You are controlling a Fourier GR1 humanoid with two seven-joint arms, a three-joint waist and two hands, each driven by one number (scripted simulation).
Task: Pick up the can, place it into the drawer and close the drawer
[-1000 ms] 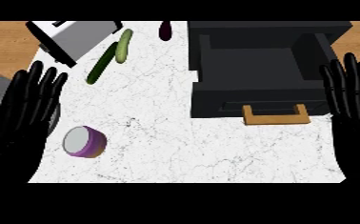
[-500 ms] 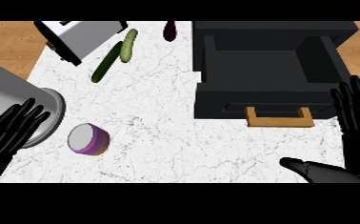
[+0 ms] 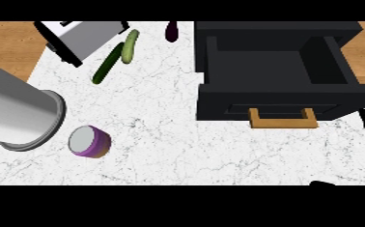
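The can, purple with a grey lid, stands on the white marble counter at the lower left. The black drawer is pulled open at the upper right, nothing inside it, its wooden handle facing me. A big grey cylinder stands just left of the can; my left hand is out of view. Only a small black tip of my right hand shows at the lower edge, below and to the right of the drawer handle.
A grey and white appliance sits at the top left. Beside it lie a light green cucumber and a darker one. A dark purple eggplant lies at the top, left of the drawer.
The view has shifted. The big grey cylinder shows more fully beside the can and my left hand has left the view. The right hand has sunk to a tip at the lower edge.
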